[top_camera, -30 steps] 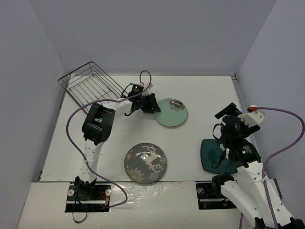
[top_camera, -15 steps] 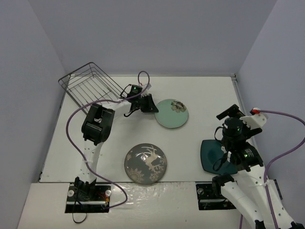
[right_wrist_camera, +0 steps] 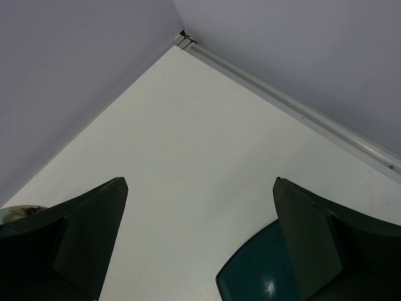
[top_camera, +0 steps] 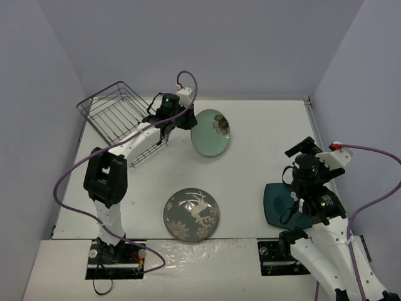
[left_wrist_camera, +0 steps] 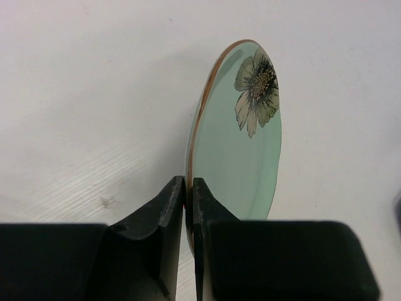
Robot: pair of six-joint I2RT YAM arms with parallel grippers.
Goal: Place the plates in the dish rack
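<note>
**Top view.** The left gripper (top_camera: pixel 188 120) is clamped on the rim of the mint-green plate (top_camera: pixel 210 133). The plate stands tilted on edge just right of the dish rack (top_camera: pixel 116 113) and is not yet in it. The grey deer plate (top_camera: pixel 191 214) lies flat, right of the rack and nearer the arm bases. The dark teal plate (top_camera: pixel 279 207) lies well apart to the rack's right, beside the right gripper (top_camera: pixel 299 149). Judged loaded: 0 of 3.

**Left wrist view.** The 2 fingers are drawn narrow on the plate's edge, with the flower mark (left_wrist_camera: pixel 257 91) at the far end. The table (left_wrist_camera: pixel 94 94) lies behind.

**Right wrist view.** The fingers stand wide and hold nothing. Part of the teal plate shows between them.

**Risk.** The grip is a thin pinch on 1 glossy rim, so the plate could pivot or slip during the swing. It could also strike the rack's wire rim if carried too low.
</note>
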